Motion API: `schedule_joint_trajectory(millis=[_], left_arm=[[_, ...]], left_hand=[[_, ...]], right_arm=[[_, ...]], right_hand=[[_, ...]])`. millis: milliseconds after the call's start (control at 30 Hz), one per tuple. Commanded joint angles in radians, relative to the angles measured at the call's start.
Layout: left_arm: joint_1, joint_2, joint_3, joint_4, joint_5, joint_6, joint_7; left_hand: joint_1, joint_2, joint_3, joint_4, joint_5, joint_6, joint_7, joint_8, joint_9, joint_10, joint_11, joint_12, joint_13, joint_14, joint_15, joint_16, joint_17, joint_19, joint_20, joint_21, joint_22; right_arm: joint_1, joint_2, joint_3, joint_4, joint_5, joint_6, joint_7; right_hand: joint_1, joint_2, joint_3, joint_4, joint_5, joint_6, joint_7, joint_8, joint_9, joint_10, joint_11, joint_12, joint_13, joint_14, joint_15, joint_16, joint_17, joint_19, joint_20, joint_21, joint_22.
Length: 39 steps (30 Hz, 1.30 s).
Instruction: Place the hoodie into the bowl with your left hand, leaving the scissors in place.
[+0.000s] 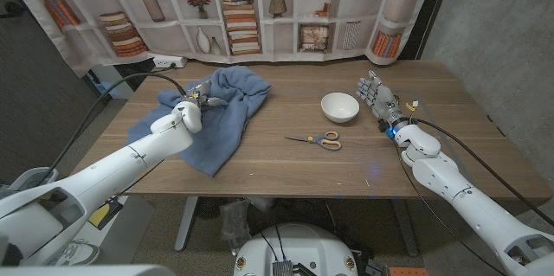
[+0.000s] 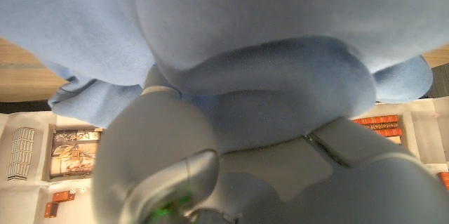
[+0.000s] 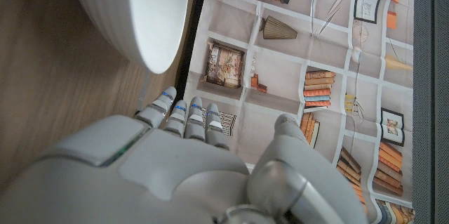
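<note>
The hoodie (image 1: 212, 112) lies crumpled well to the left of the bowl (image 1: 339, 106), its long axis running toward the table's near edge. The left hand (image 1: 192, 107) presses into its middle; whether the fingers have closed on cloth I cannot tell. The scissors (image 1: 316, 140) lie just in front of the bowl. The right hand (image 1: 377, 97) waits beside the bowl, fingers apart.

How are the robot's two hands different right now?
The left hand is on the blue hoodie, fingers in the cloth; the right hand touches nothing, fingers apart, beside the white bowl. The left is at the table's left side, the right at its right. Both are grey.
</note>
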Motion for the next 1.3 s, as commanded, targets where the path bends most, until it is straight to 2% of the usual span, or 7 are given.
schedule_joint_trajectory(millis=[33,267,533,800,1033,1133,1300], left_arm=[[-0.001,0.007,0.006,-0.009,0.002,0.019,-0.007],[0.002,0.004,0.003,-0.009,0.004,0.029,0.005],[0.010,-0.001,-0.007,-0.010,0.001,0.026,0.030],[0.013,-0.006,-0.013,-0.008,-0.004,0.027,0.045],[0.018,-0.016,-0.021,-0.005,0.001,0.026,0.080],[0.027,-0.017,-0.035,-0.008,-0.011,0.021,0.092],[0.026,-0.009,-0.041,-0.013,-0.029,0.022,0.072]], left_hand=[[0.106,0.055,0.050,-0.003,-0.056,0.032,0.002,0.010,0.004,0.015,-0.001,0.004,0.004,0.010,0.005,0.000,0.008,0.020,0.002,-0.009,0.002],[0.245,0.092,0.120,-0.009,-0.099,0.108,0.007,0.028,0.007,0.072,-0.011,0.018,0.005,0.058,-0.001,0.009,0.012,0.055,-0.001,-0.014,0.004],[0.354,0.093,0.178,-0.002,-0.146,0.271,0.011,0.066,0.012,0.188,-0.011,0.042,0.008,0.178,-0.044,0.036,0.030,0.208,-0.022,0.030,0.004],[0.434,0.099,0.227,0.003,-0.160,0.438,0.023,0.108,0.021,0.324,-0.014,0.076,0.018,0.317,-0.081,0.082,0.077,0.311,-0.102,0.072,0.008],[0.483,0.109,0.256,0.004,-0.160,0.582,0.034,0.169,0.049,0.401,-0.011,0.111,0.044,0.412,-0.106,0.121,0.129,0.333,-0.162,0.100,0.016],[0.520,0.104,0.267,0.003,-0.162,0.700,0.097,0.242,0.089,0.477,-0.005,0.152,0.084,0.539,-0.140,0.174,0.187,0.383,-0.233,0.161,0.031],[0.558,0.087,0.249,0.003,-0.165,0.751,0.128,0.310,0.149,0.544,0.003,0.181,0.148,0.642,-0.171,0.262,0.297,0.425,-0.302,0.262,0.065]], right_arm=[[0.004,0.003,-0.006,0.003,-0.001,-0.003,0.005],[0.005,0.006,-0.006,0.001,0.002,-0.008,0.001],[0.005,0.007,-0.009,-0.001,0.000,-0.008,0.003],[0.004,0.008,-0.011,-0.004,-0.002,-0.008,0.000],[0.008,0.008,-0.016,-0.003,-0.006,-0.011,0.003],[0.010,0.009,-0.018,-0.003,-0.006,-0.014,0.002],[0.013,0.010,-0.020,-0.003,-0.006,-0.017,0.003]], right_hand=[[0.002,0.010,0.002,-0.009,0.000,0.004,-0.003,0.000,0.004,0.006,0.005,-0.001,0.004,0.005,0.008,0.001,0.002,0.001,0.005,0.000,0.005],[0.002,0.011,0.002,-0.009,0.000,0.004,-0.002,0.000,0.004,0.005,0.005,-0.002,0.004,0.005,0.010,0.001,0.002,0.001,0.010,0.000,0.005],[0.002,0.011,0.002,-0.010,0.000,0.004,-0.003,0.000,0.004,0.004,0.005,-0.002,0.004,0.006,0.010,0.001,0.002,0.004,0.014,0.001,0.005],[0.002,0.011,0.001,-0.011,-0.001,0.005,-0.003,0.000,0.004,0.003,0.006,-0.003,0.004,0.005,0.011,0.001,0.002,0.007,0.016,0.002,0.005],[0.001,0.011,0.001,-0.011,-0.001,0.004,-0.003,0.000,0.004,0.004,0.006,-0.002,0.004,0.005,0.012,0.001,0.002,0.008,0.018,0.003,0.005],[0.001,0.011,0.001,-0.012,-0.001,0.004,-0.002,0.000,0.004,0.003,0.005,-0.003,0.004,0.005,0.011,0.001,0.002,0.011,0.022,0.004,0.005],[0.001,0.011,0.000,-0.012,-0.001,0.004,-0.002,0.000,0.004,0.003,0.007,-0.003,0.004,0.006,0.010,0.001,0.002,0.013,0.026,0.004,0.005]])
